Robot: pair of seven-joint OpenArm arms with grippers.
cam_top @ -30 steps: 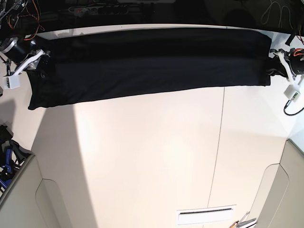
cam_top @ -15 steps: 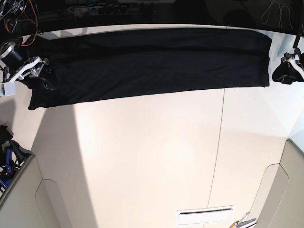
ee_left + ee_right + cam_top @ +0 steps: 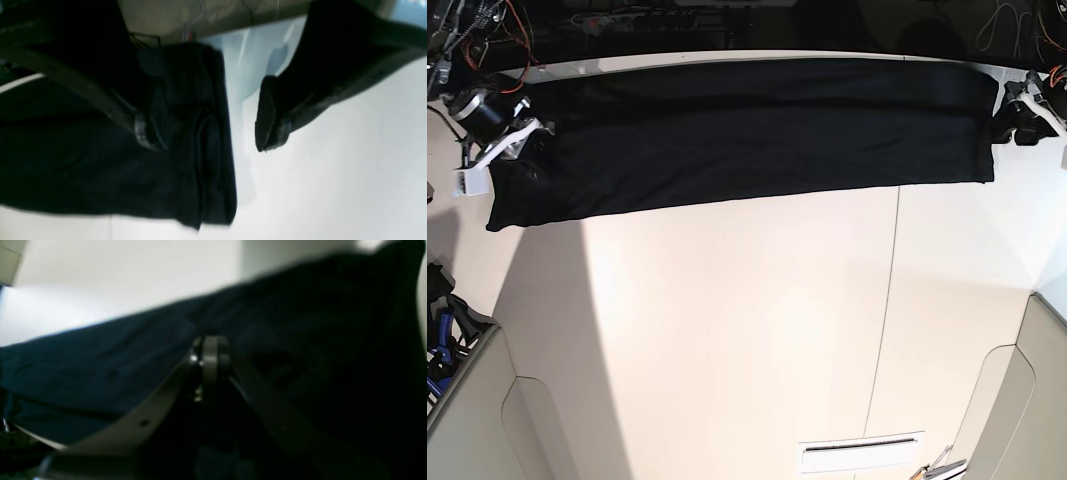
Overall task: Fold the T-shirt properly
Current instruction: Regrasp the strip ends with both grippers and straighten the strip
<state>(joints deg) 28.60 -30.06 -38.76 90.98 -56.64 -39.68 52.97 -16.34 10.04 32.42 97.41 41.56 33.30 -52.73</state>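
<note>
A bare white table fills the near ground. Beyond it, along the table's far edge, the T-shirt lies folded into a long black band. At the band's end on the base view's right, the left gripper stands with jaws apart, one finger over the cloth. At the opposite end, the right gripper is pressed together against the fabric.

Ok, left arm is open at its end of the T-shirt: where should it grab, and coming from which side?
Take the T-shirt about the middle of its stacked short edge. Come in from the bare table beyond that end: one finger of the left gripper already hangs over the cloth, the other over the table, so the folded layers lie between them.
</note>
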